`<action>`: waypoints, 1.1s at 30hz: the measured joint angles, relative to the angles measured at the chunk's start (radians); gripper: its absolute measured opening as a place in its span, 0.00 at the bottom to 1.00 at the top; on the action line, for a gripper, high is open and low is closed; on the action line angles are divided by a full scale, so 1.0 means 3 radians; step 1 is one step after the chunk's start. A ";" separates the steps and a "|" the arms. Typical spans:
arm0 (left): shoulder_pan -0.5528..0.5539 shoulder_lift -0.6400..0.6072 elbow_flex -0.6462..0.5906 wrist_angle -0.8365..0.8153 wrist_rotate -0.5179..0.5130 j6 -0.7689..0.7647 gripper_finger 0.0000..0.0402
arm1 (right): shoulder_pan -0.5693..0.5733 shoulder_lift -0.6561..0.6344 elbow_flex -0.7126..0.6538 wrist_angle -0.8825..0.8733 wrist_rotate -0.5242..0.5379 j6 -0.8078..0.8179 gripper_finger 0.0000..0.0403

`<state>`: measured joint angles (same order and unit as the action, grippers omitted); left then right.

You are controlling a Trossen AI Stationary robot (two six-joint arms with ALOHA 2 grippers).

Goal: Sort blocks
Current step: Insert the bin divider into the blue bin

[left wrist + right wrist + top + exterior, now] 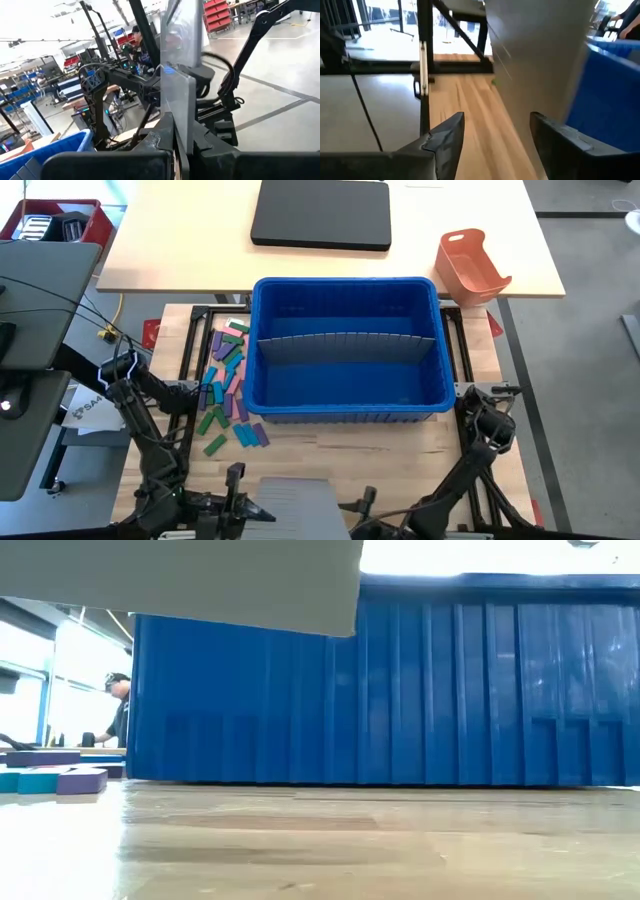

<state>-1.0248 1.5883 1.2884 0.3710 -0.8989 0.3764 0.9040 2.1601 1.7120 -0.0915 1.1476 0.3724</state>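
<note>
The left pincer (pixel 181 150) is clenched on a grey sheet (pixel 295 502). The right pincer (pixel 515 140) is released beside it. The blocks (pixel 228 385) lie on the tabletop (pixel 330 448), left of the blue bin (pixel 345 350).

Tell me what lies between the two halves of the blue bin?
In the high view, a grey divider runs across the blue bin from side wall to side wall, standing between its two halves.

Left gripper (pixel 182 145) clamped, right gripper (pixel 495 135) spread.

One blue bin (pixel 345 305), one orange tray (pixel 472 266), many blocks (pixel 227 385)
</note>
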 joint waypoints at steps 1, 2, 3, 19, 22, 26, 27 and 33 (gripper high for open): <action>0.0000 0.0000 0.0000 0.0000 0.0000 -0.0008 0.00 | -0.0017 0.0000 0.0006 0.0119 0.0005 -0.0132 0.55; 0.0000 0.0000 0.0000 0.0000 0.0000 -0.0022 0.00 | -0.0033 0.0000 0.0018 0.0221 0.0005 -0.0275 0.55; 0.0000 0.0000 0.0000 0.0000 0.0000 -0.0024 0.00 | -0.0049 0.0000 0.0029 0.0306 0.0003 -0.0410 0.55; -0.0107 0.0000 0.0000 -0.0004 -0.0091 -0.0028 0.01 | 0.0400 -0.0001 0.0573 -0.0203 0.0626 -0.0797 0.55; -0.0104 0.0000 0.0000 0.0010 -0.0044 -0.0053 0.01 | 0.0367 0.0000 0.0573 -0.0505 0.0494 -0.0338 0.55; -0.0089 0.0000 0.0000 0.0091 0.0189 -0.0045 0.01 | 0.0190 0.0000 0.0573 -0.1148 0.0199 0.0389 0.55; -0.0085 0.0000 0.0000 0.0117 0.0233 -0.0025 0.01 | 0.0142 0.0000 0.0573 -0.1294 0.0176 0.0530 0.55; -0.0079 0.0000 0.0000 0.0167 0.0262 0.0014 0.01 | -0.0131 0.0000 0.0573 -0.1420 -0.0497 0.0527 0.54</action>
<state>-1.0484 1.5883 1.2884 0.4210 -0.8204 0.3806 0.8648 2.1601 1.8839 -0.5175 0.9986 0.5305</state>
